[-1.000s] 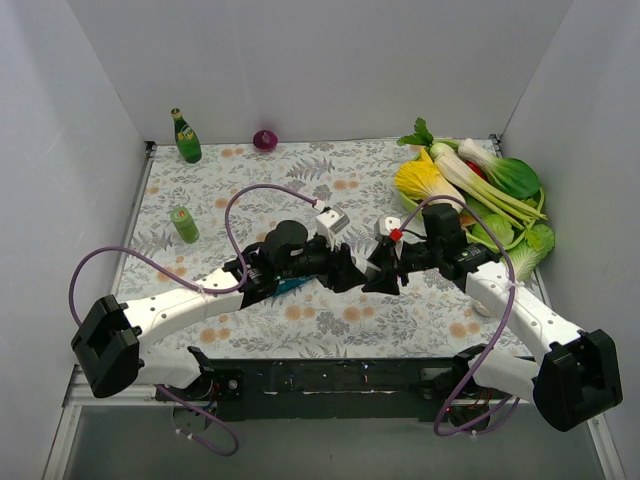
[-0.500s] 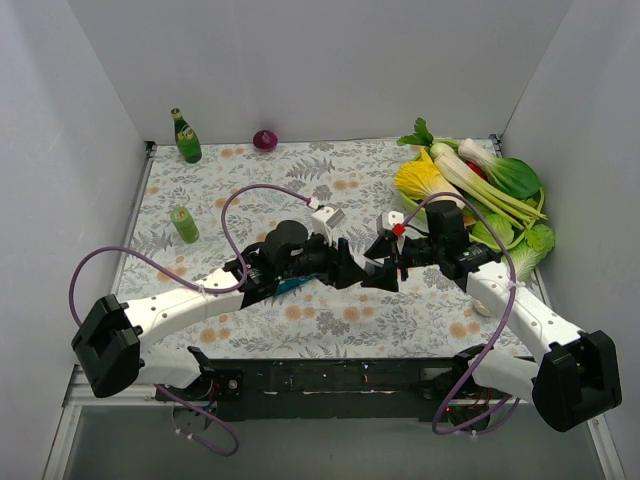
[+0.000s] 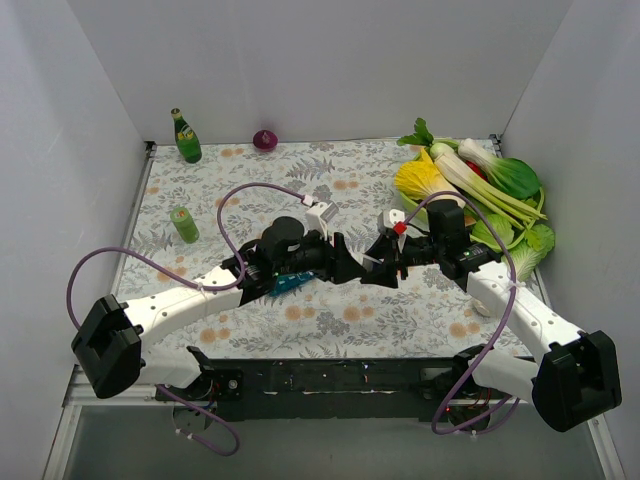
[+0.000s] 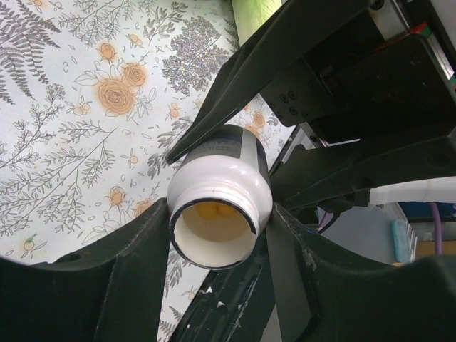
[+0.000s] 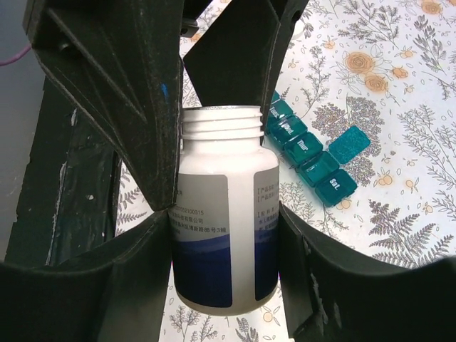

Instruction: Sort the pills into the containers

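A white pill bottle (image 5: 224, 228) with a blue-and-grey label hangs above the floral mat, cap off. Yellow pills (image 4: 210, 210) lie inside its open mouth (image 4: 214, 242). My right gripper (image 5: 224, 221) is shut on the bottle's body. My left gripper (image 4: 217, 231) is shut on its threaded neck. In the top view the two grippers, left (image 3: 350, 265) and right (image 3: 372, 268), meet tip to tip and hide the bottle. The teal pill-organiser strip (image 5: 306, 146) lies on the mat below, one lid (image 5: 349, 142) open; its end shows under the left arm (image 3: 290, 283).
A basket of leafy vegetables (image 3: 480, 190) fills the back right. A green glass bottle (image 3: 186, 137) and a purple ball-like object (image 3: 265, 139) stand at the back wall. A small green can (image 3: 184, 223) stands at the left. A small white object (image 3: 481, 303) lies by the right arm.
Both grippers, joined at the bottle, have shifted slightly away from the near edge. More of the teal organiser now shows under the left arm.
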